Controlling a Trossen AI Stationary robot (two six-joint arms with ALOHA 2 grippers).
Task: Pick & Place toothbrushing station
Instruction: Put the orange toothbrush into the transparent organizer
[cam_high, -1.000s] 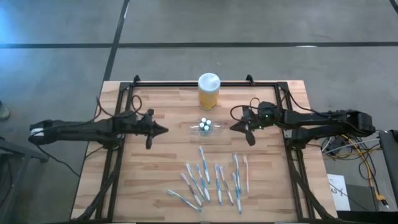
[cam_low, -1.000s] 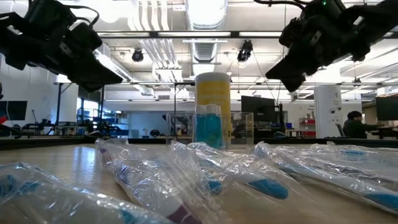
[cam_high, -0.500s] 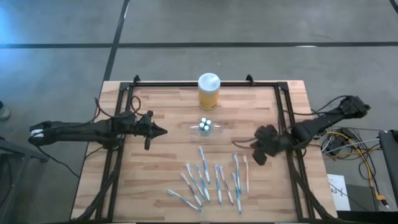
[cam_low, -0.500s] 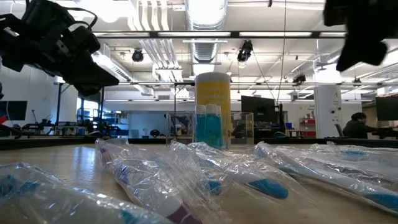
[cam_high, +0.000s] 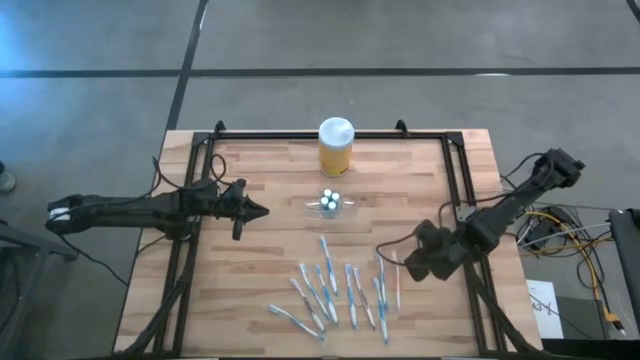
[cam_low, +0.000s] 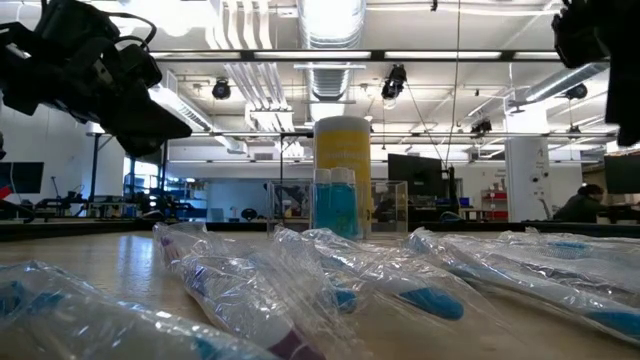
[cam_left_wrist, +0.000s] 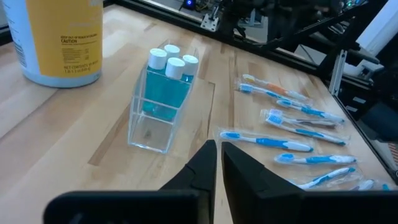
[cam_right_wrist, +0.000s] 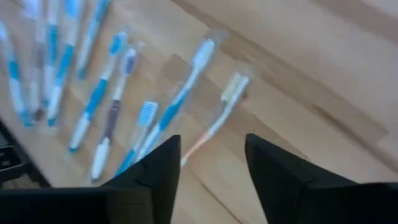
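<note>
The right gripper (cam_high: 398, 268) has swung away from the clear holder (cam_high: 329, 205) and dropped toward the desk (cam_high: 260, 270), so it now hangs over the end of the toothbrush (cam_high: 338, 285) spread farthest from the left arm. Its fingers (cam_right_wrist: 152, 171) have just spread apart and hold nothing; an orange-handled brush (cam_right_wrist: 214, 121) lies directly beyond them. I would judge the first pick is about to start, with no brush moved yet. The left gripper (cam_high: 255, 210) hovers just beside the holder, on the side away from the right arm, fingers (cam_left_wrist: 200, 171) nearly closed and empty. The holder, with 4 white-capped pieces (cam_left_wrist: 172, 59) in it, stands just in front of the yellow jar (cam_high: 335, 146).
</note>
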